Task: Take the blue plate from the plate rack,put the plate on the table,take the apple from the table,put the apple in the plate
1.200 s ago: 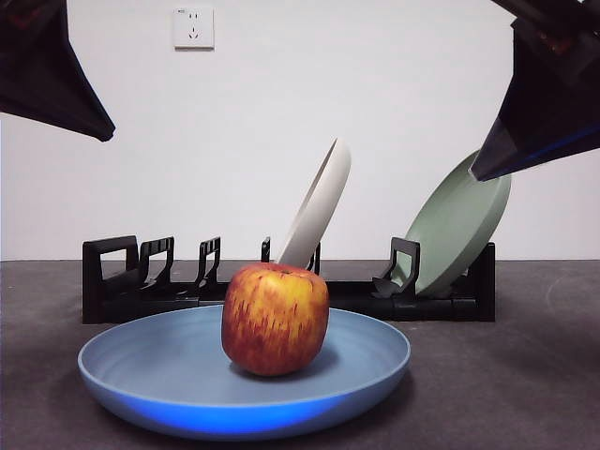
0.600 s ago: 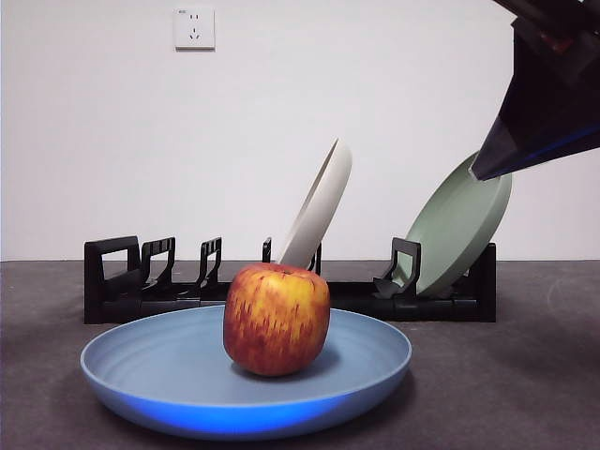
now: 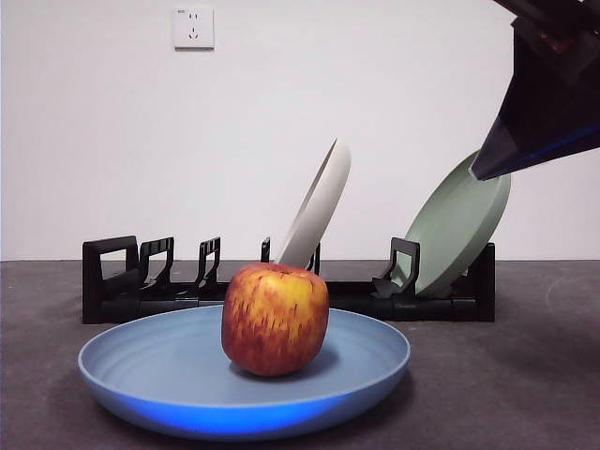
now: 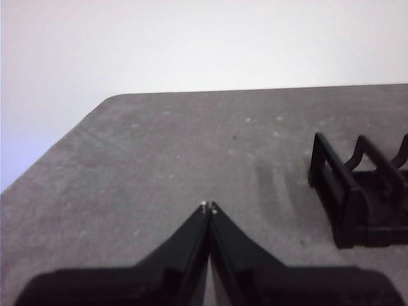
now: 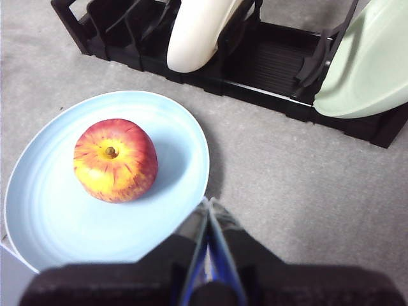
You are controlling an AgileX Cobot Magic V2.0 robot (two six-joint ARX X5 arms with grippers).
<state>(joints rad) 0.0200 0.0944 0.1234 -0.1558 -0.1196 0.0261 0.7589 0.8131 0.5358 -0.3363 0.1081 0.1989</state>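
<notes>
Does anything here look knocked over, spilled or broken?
Nothing stands out. The apple sits upright in the blue plate, which lies flat on the table. The white plate and the green plate lean in the rack, as plates do there. No spill or damage shows.

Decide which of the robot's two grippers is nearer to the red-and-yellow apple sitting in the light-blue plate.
The right. The right gripper hangs above the table just off the rim of the round light-blue plate holding the red-and-yellow apple. The left gripper sits over bare table beyond the black plastic plate rack's end.
</notes>
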